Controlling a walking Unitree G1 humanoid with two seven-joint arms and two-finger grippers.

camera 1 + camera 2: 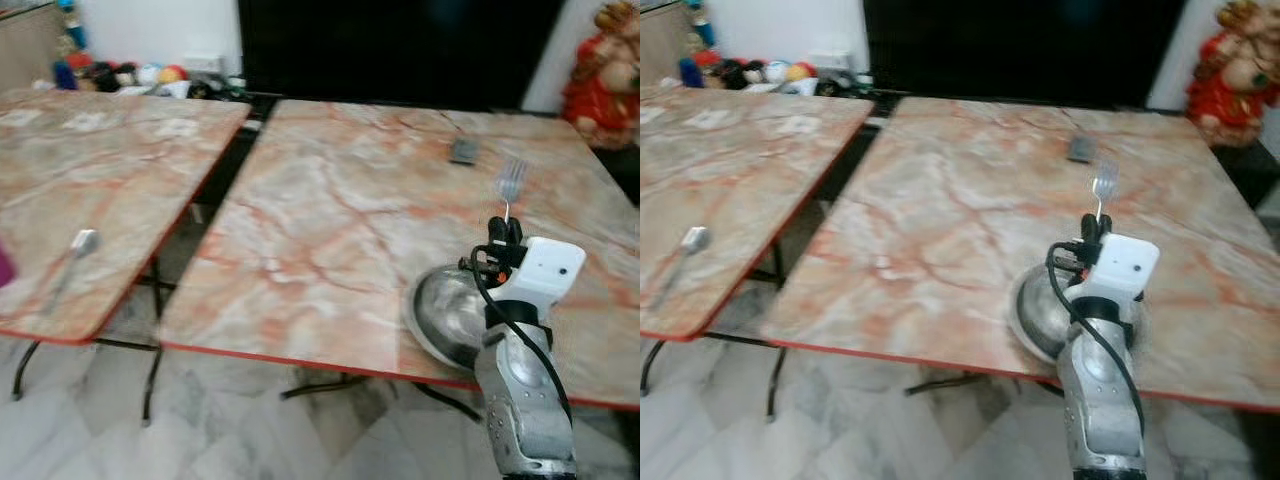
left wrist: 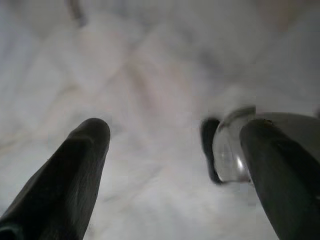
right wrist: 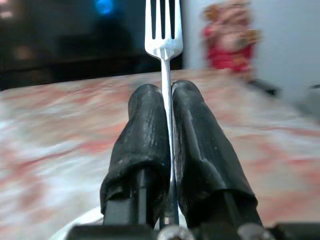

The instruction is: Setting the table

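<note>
Right tool pressed together on the fork, pinching the thin neck just below the tines; tines point up and away, handle running down between the pads towards the palm. Fork held in the air above the near right worktop, over the far rim of the metal bowl at about 5 o'clock on that worktop.

Fork judged light, stiff, smooth steel; likely slippery in rubber pads and free to pivot on so narrow a grip. A hold lower on the handle would probably steady it better. Not fragile; would clatter if dropped on marble.

Spoon lies on the left worktop, well apart at 9 o'clock. Small dark flat thing at 1 o'clock, unidentified.

Left tool spread, hanging over pale floor, a rounded shiny thing beside one finger; blurred
</note>
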